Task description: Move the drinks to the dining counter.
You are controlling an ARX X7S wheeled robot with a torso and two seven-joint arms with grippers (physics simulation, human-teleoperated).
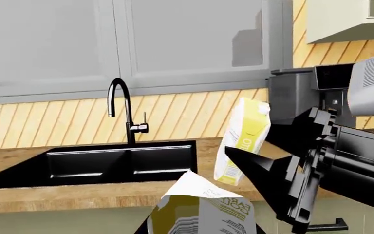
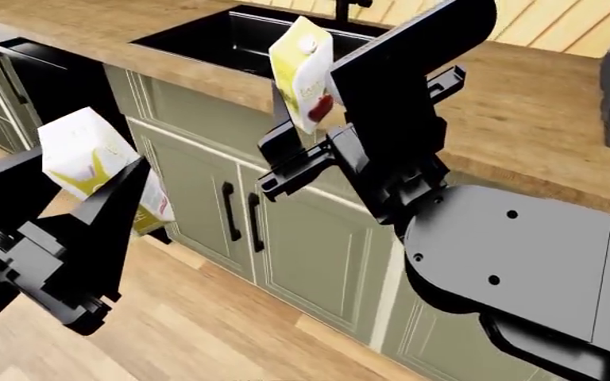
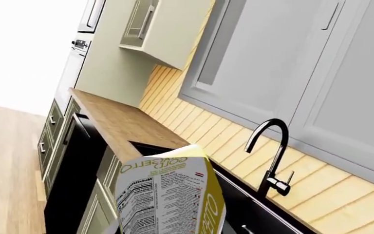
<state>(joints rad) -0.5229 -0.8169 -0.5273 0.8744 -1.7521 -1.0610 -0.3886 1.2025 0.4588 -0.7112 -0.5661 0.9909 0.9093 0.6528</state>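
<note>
Holding: two small yellow-and-white gable-top juice cartons, one in each black gripper, both lifted off any surface.
Left gripper: its dark angular fingers are closed against the sides of the left carton, which tilts in the grip above the wooden plank floor.
Left carton up close: in the left wrist view its white gable top and printed panel sit at the lower edge of the picture.
Right gripper: clamped on the right carton, which hangs near the front edge of the brown wood-grain worktop, before the black sink.
Right carton up close: the right wrist view shows its label text and yellow side.
Surroundings: a black gooseneck tap stands behind the sink; sage-green cabinet doors lie under the worktop; pale grey wall cupboards hang above.
Dining counter: cannot be seen in any view.
</note>
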